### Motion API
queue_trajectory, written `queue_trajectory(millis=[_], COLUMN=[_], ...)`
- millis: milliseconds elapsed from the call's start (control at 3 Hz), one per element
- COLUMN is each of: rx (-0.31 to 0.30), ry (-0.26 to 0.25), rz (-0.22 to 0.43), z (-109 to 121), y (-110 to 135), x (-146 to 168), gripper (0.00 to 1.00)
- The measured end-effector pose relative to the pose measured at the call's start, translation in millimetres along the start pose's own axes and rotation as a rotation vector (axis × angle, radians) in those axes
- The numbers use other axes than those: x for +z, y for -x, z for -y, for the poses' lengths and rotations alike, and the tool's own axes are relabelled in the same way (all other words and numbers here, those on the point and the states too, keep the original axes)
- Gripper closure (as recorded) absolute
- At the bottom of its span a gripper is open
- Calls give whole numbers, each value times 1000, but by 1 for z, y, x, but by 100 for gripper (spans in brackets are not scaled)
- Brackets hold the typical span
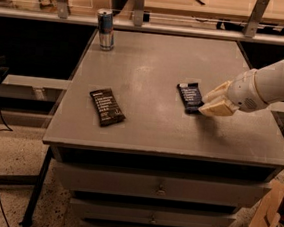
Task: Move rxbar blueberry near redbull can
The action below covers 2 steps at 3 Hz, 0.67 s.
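Note:
The rxbar blueberry, a dark navy bar with white text, lies flat on the grey table, right of the middle. My gripper comes in from the right at the bar's right edge, low over the table. Its cream fingers are apart, and the nearer one touches the bar's near right corner. Nothing is held. The redbull can stands upright at the table's far left corner, far from the bar.
A black-brown wrapped bar lies on the left front part of the table. A rail with metal posts runs behind the table. Drawers sit under the tabletop. A cardboard box stands on the floor at the right.

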State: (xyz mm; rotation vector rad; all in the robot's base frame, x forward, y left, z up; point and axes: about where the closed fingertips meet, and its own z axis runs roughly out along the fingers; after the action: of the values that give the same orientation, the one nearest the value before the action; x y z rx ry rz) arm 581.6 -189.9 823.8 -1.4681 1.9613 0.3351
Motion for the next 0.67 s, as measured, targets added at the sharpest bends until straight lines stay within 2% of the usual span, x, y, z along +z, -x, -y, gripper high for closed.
queue_trajectory(millis=[333, 667], rx=[12, 16], ry=[11, 19], rz=[1, 11], z=[-2, -4], y=[-7, -9], x=[2, -1], gripper=[84, 100])
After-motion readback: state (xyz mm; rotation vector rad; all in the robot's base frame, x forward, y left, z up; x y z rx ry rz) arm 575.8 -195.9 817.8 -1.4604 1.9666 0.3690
